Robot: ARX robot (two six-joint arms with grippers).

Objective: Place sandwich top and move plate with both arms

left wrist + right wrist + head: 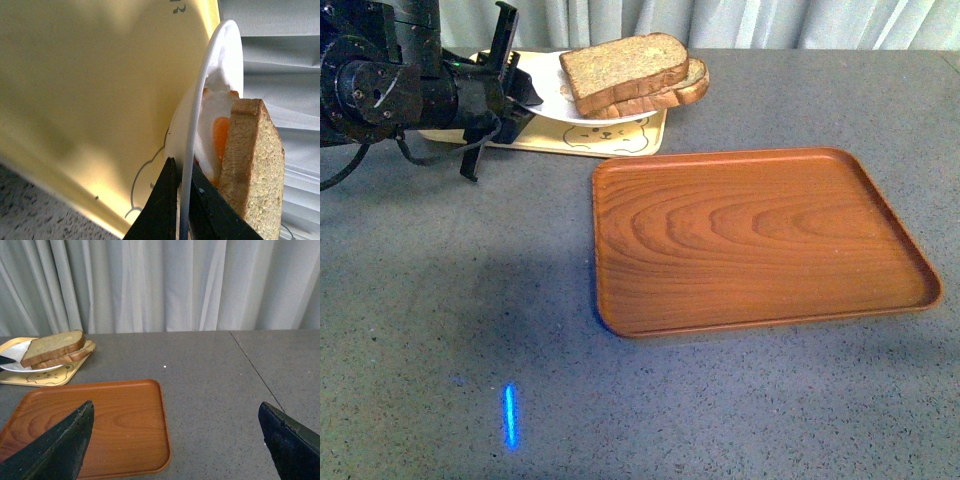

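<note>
Nearest the robot, the grey bench (440,320) carries a short blue streak of light (509,415). The right claw (172,442) hangs above the near side of the bench, released, with its fingers (55,445) spread wide. It is well apart from the sandwich, which shows far off across the brown wooden tray (750,235).

That tray lies flat in the middle of the bench, slightly to the right. Beyond its far left corner sits the yellow bear-print tray (610,140), and on it the plate (548,85).

The left arm (380,85) reaches in from the left. Its left claw (515,85) is clenched on the plate's near left rim, one thin finger (162,200) under the rim and the other over it.

The sandwich top (620,62) lies on the plate just beside that claw, apart from the fingers. It rests on a rounder lower slice (685,85), with a white filling with an orange patch (220,132) between them.

Behind everything hangs a pale curtain (770,20).
</note>
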